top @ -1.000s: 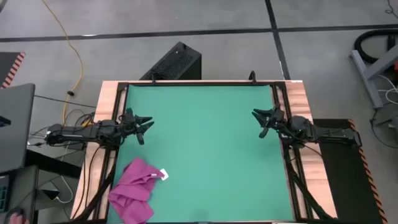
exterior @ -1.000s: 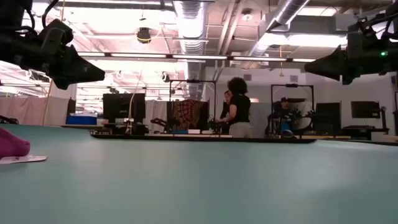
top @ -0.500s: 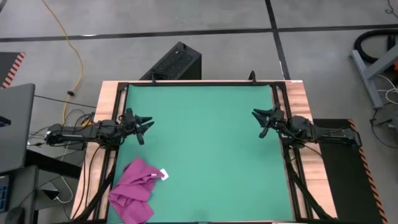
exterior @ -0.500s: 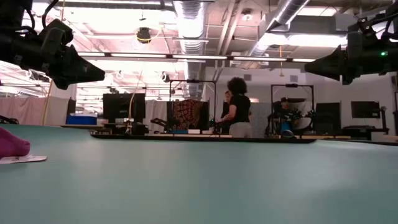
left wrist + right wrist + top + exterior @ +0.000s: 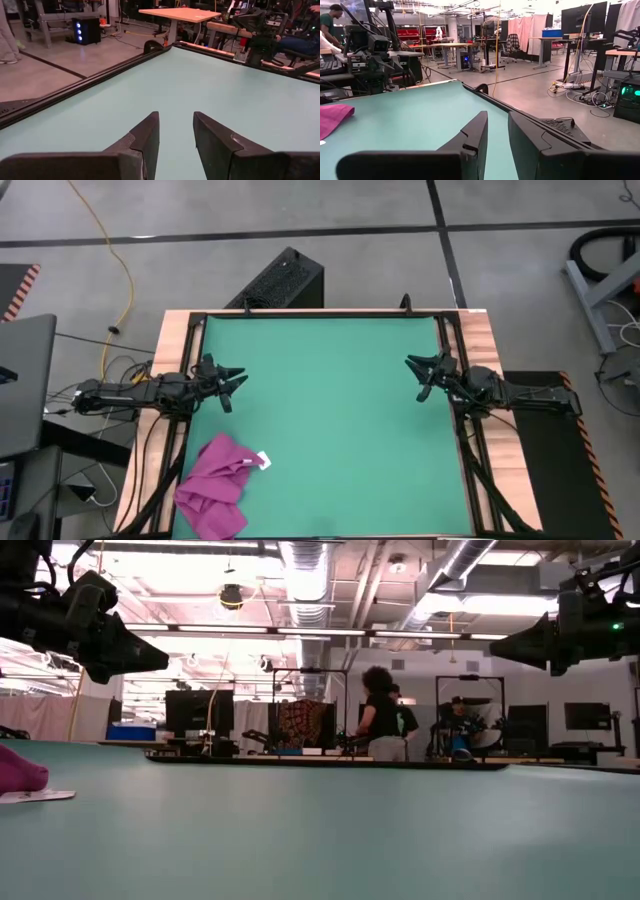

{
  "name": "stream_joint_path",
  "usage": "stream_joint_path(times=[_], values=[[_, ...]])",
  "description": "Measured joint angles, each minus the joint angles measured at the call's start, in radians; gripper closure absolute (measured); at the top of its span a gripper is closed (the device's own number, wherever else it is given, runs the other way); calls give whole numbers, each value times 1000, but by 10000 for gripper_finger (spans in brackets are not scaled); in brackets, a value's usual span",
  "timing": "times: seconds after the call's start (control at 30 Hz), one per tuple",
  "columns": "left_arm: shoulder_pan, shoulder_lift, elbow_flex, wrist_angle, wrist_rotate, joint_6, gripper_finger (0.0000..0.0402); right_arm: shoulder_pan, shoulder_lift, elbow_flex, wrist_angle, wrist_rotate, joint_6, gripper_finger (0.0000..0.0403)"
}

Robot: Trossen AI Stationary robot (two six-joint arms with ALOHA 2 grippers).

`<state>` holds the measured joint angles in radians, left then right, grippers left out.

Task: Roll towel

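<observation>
The mat (image 5: 330,420) is laid on the worktop (image 5: 486,340). The towel (image 5: 213,486) is placed at the mat's near left corner. The left gripper (image 5: 233,380) is held over the mat's left edge, the right gripper (image 5: 416,370) over its right edge, both well apart from the towel.

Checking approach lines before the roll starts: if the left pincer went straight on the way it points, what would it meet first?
Nothing on the mat, as far as I can tell. The left pincer, jaws apart and empty, points across bare green mat toward the right pincer. The towel lies off to its side, out of that line.
</observation>
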<state>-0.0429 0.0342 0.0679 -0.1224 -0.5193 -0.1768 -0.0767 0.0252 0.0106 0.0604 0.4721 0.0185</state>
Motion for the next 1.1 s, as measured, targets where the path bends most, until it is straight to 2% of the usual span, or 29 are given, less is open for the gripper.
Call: stream_joint_path(times=[0.33,0.53,0.83,1.1], values=[[0,0,0,4,0,-78,292,-5,0,0,0,0,-76,302],[0,0,-1,9,-1,-71,292,-4,0,0,0,0,41,302],[0,0,-3,25,-106,-88,292,-3,0,-2,28,0,57,302],[1,0,-3,25,-122,-143,292,-3,0,-2,31,-8,-17,302]])
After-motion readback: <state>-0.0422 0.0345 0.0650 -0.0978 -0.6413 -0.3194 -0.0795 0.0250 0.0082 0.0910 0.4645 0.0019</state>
